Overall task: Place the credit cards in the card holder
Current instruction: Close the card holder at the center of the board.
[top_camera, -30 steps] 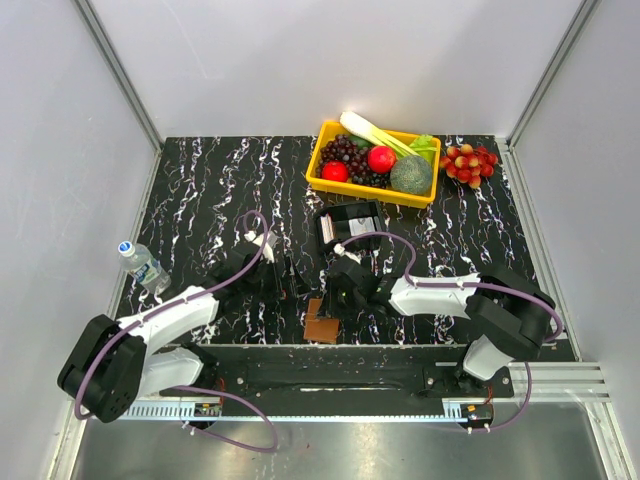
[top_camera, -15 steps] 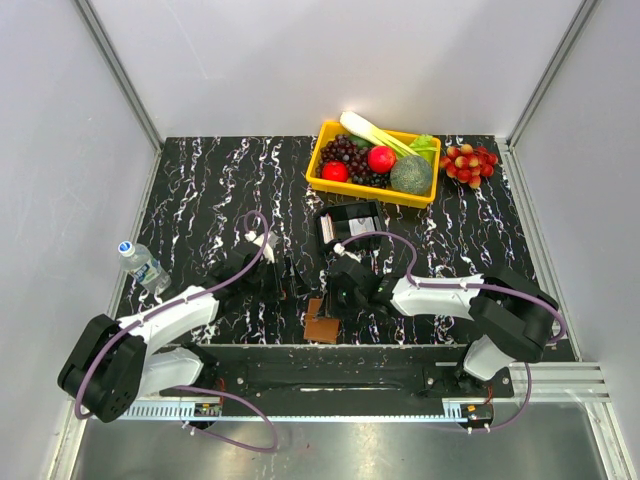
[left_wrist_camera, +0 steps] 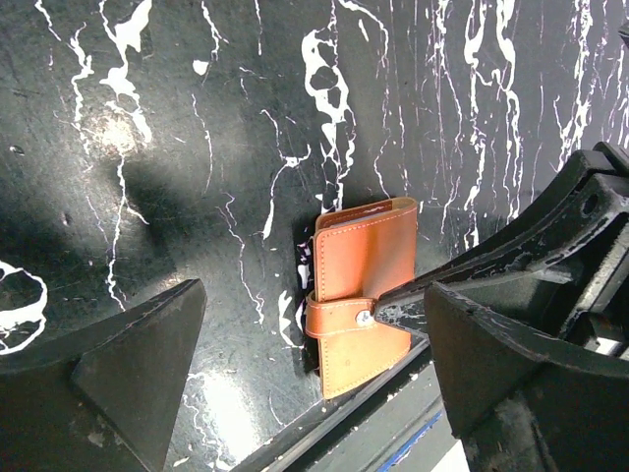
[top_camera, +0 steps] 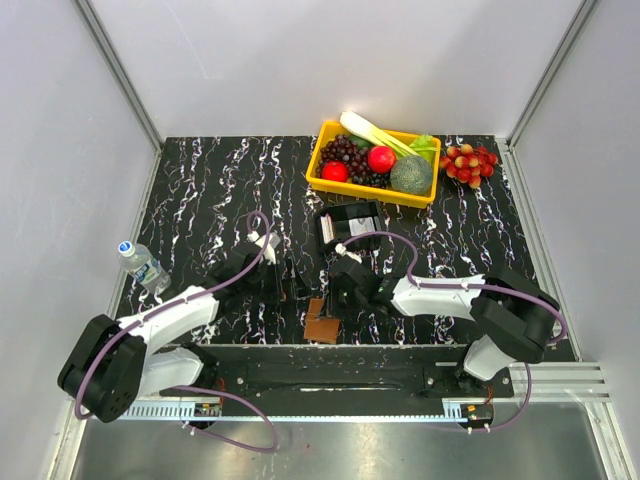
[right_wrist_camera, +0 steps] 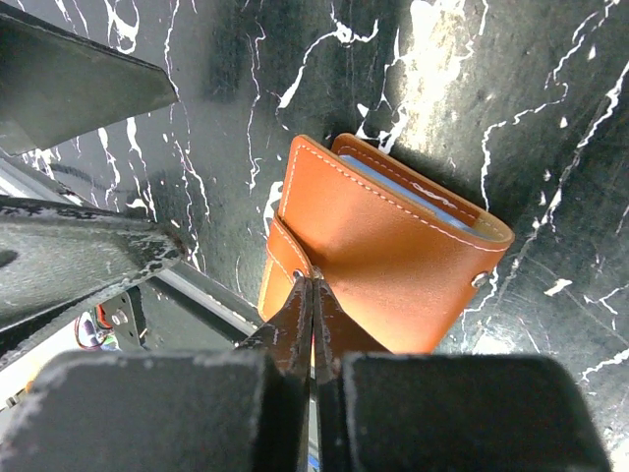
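The card holder (top_camera: 321, 323), a brown wallet with a snap tab, lies at the table's near edge and is folded shut. It also shows in the left wrist view (left_wrist_camera: 366, 258) and the right wrist view (right_wrist_camera: 393, 251). A pale blue-grey credit card edge (right_wrist_camera: 418, 194) shows inside its open end. My right gripper (right_wrist_camera: 313, 287) is shut, its tips against the snap on the tab; it also shows in the top view (top_camera: 337, 296). My left gripper (left_wrist_camera: 314, 300) is open and empty, just above and beside the wallet, and also shows in the top view (top_camera: 292, 281). No loose cards show.
A small black open-topped box (top_camera: 352, 224) stands behind the grippers. A yellow basket (top_camera: 322, 172) of fruit and vegetables sits at the back, with a red grape bunch (top_camera: 468, 162) to its right. A water bottle (top_camera: 143, 265) lies at the left. The table's metal front rail (left_wrist_camera: 393, 413) runs beside the wallet.
The right forearm has shifted very slightly to the right. The wallet has not moved, but the left gripper has shifted very slightly to the right.
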Motion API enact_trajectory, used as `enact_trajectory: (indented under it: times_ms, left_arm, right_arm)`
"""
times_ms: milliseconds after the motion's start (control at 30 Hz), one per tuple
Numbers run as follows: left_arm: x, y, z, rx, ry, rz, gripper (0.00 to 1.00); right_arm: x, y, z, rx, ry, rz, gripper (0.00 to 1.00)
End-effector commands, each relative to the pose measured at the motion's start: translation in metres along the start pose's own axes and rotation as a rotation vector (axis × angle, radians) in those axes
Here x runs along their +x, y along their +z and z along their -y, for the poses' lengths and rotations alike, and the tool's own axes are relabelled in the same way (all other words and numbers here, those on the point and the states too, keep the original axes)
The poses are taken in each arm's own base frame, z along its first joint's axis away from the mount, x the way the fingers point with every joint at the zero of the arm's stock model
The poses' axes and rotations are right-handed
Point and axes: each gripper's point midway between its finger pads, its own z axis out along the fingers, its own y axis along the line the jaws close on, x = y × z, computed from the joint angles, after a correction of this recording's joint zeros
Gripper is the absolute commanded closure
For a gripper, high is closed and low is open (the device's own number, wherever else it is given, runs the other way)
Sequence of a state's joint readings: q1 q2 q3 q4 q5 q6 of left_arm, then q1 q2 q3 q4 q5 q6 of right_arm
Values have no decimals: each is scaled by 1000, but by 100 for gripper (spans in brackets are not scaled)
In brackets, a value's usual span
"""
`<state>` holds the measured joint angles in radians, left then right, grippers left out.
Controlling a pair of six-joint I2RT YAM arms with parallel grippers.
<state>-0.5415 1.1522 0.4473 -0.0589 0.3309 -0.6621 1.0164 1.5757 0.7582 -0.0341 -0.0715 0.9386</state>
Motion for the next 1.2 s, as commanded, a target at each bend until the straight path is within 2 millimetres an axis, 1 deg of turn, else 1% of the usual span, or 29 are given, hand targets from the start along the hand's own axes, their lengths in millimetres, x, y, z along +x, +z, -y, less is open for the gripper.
enact_trajectory:
  times_ms: [0, 67, 167, 367, 467, 500, 567, 600, 733, 800, 900, 933, 1000, 1033, 1067, 1167]
  left_arm:
    - [-15, -8, 20, 79, 70, 41, 6]
    - [-13, -9, 23, 97, 94, 32, 11]
    - [-9, -10, 24, 105, 112, 13, 19]
    - [1, -10, 23, 125, 128, -26, 41]
    - [5, -11, 27, 150, 135, -43, 42]
    - [6, -12, 28, 154, 138, -46, 42]
    - [9, -14, 32, 171, 144, -53, 42]
    - [10, -15, 35, 183, 149, -57, 44]
    - [21, -18, 49, 223, 190, -88, 62]
    - [29, -17, 55, 235, 214, -114, 68]
    - [41, -13, 51, 202, 220, -153, 83]
    - [43, -12, 49, 194, 220, -162, 90]
    - [44, -11, 45, 170, 212, -161, 92]
    - [43, -10, 45, 170, 211, -155, 97]
    - [42, -10, 46, 175, 212, -152, 98]
    - [39, -9, 54, 193, 209, -139, 98]
  right_arm:
    - [-8, -8, -6, 2, -22, 42, 100]
    - [-6, -5, -1, 18, -21, 39, 100]
    - [-6, -2, -1, 21, -23, 31, 100]
    - [-3, 4, 11, 77, -25, 22, 100]
    - [-1, 5, 16, 99, -32, 7, 100]
    - [-4, 6, 19, 116, -35, 24, 100]
    - [-3, 8, 21, 126, -40, 18, 100]
    - [-4, 7, 20, 127, -42, 19, 100]
    - [-2, 7, 23, 145, -49, 16, 100]
    - [-2, 7, 24, 152, -54, 17, 100]
    - [-1, 7, 25, 153, -59, 13, 100]
    - [-1, 7, 25, 155, -61, 10, 100]
    - [0, 7, 25, 155, -65, 7, 100]
    - [0, 8, 25, 158, -65, 9, 100]
    - [0, 7, 25, 158, -63, 8, 100]
    - [0, 7, 25, 158, -65, 11, 100]
